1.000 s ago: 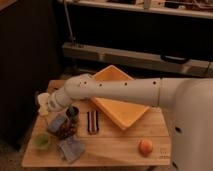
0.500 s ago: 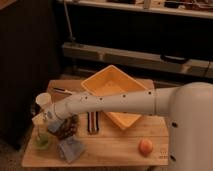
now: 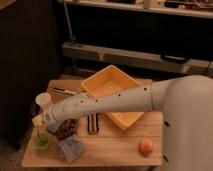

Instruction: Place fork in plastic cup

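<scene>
The light-green plastic cup [image 3: 41, 141] stands at the front left corner of the wooden table [image 3: 115, 150]. My gripper [image 3: 39, 120] is at the end of the white arm, which reaches across from the right, and it hovers right above the cup. It is shut on the slim fork [image 3: 38, 131]. The fork hangs straight down, and its lower end reaches the cup's mouth. I cannot tell whether the tip touches the inside of the cup.
A taller white cup [image 3: 43, 101] stands just behind the gripper. A yellow bin [image 3: 112, 90] sits mid-table, partly under the arm. Also there: a black-handled utensil [image 3: 64, 91], a dark object [image 3: 65, 130], a grey-blue packet [image 3: 70, 148], a striped item [image 3: 92, 124] and an orange fruit [image 3: 145, 146].
The arm has swung left and lowered. The gripper moved a little closer to the green cup, bringing the fork upright over it.
</scene>
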`<action>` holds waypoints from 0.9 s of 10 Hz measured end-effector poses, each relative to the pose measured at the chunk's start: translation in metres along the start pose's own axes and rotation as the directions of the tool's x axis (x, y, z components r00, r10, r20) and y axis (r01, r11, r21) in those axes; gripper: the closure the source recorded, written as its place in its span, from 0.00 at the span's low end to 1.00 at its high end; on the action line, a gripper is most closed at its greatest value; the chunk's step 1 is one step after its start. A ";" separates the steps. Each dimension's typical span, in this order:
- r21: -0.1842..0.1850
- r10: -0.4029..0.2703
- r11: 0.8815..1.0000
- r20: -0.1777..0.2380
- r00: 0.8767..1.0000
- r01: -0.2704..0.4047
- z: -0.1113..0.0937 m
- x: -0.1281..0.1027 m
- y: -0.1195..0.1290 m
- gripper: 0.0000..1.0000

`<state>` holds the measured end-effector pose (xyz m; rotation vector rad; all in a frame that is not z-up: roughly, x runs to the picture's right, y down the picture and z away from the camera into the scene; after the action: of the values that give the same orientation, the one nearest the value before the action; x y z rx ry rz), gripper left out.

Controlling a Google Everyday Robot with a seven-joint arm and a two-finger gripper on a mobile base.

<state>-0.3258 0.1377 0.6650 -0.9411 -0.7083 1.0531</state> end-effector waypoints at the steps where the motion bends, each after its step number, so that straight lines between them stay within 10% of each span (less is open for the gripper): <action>1: 0.022 0.016 1.000 0.004 1.000 -0.016 0.001 0.001 -0.006 1.00; 9: 0.075 0.109 0.991 -0.012 0.994 -0.108 0.008 0.002 -0.033 1.00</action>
<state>-0.3183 0.1356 0.6984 -0.9303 -0.6062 1.1588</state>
